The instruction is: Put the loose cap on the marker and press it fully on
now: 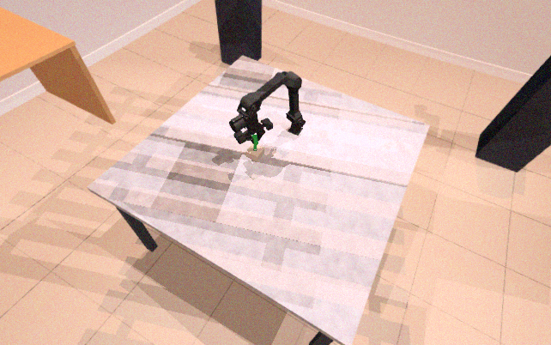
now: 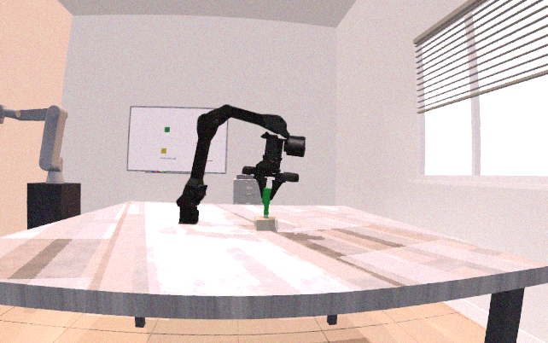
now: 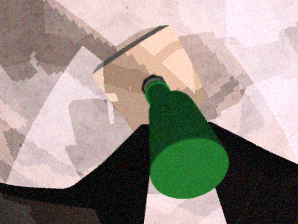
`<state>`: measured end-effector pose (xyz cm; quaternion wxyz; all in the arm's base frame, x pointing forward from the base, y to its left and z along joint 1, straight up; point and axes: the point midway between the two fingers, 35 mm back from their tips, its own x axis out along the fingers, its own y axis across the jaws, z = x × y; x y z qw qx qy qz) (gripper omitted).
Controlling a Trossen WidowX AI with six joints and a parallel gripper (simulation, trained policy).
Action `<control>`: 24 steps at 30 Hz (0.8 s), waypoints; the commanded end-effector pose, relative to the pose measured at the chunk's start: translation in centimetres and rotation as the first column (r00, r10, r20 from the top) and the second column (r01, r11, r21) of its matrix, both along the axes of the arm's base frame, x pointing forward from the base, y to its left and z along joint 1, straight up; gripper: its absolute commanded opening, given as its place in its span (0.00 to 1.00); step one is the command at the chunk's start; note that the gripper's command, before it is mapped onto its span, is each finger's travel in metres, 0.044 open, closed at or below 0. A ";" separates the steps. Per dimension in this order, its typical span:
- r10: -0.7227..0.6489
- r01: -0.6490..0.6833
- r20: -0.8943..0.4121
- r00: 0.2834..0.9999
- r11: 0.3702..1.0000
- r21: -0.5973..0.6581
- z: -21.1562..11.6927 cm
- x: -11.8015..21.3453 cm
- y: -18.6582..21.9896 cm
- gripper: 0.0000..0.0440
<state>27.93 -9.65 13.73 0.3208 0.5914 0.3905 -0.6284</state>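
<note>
The green cap (image 1: 255, 137) (image 2: 266, 194) (image 3: 189, 168) is held upright between the fingertips of my gripper (image 1: 256, 140) (image 2: 266, 197) (image 3: 176, 131), which is shut on it. The cap sits over the top of the green marker (image 1: 255, 147) (image 2: 266, 210) (image 3: 157, 93). A narrower length of marker shows below the cap, down to the holder block (image 1: 259, 156) (image 2: 265, 224) (image 3: 172, 47). In the wrist view the marker comes out near the left side of the cap's lower end. The marker's tip is hidden, and I cannot tell whether the cap is fully seated.
The holder block stands on the patchwork-patterned table (image 1: 326, 223) (image 2: 205, 264), in front of the arm's base (image 1: 296, 124) (image 2: 189, 211). Shadows of the arm fall around the block. A wooden desk (image 1: 30, 39) and dark pillars stand off the table.
</note>
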 end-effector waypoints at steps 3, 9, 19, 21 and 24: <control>0.010 -0.009 -0.052 0.999 1.000 0.026 -2.3 -0.3 0.2 0.00; 0.030 -0.028 -0.049 0.998 0.999 0.031 -3.6 -0.3 0.2 0.00; 0.054 -0.053 -0.045 0.998 0.998 0.032 -4.8 -0.4 0.3 0.00; 0.056 -0.054 -0.045 0.997 0.998 0.031 -4.8 -0.3 0.2 0.01; 0.058 -0.057 -0.044 0.997 0.998 0.031 -4.9 -0.3 0.2 0.01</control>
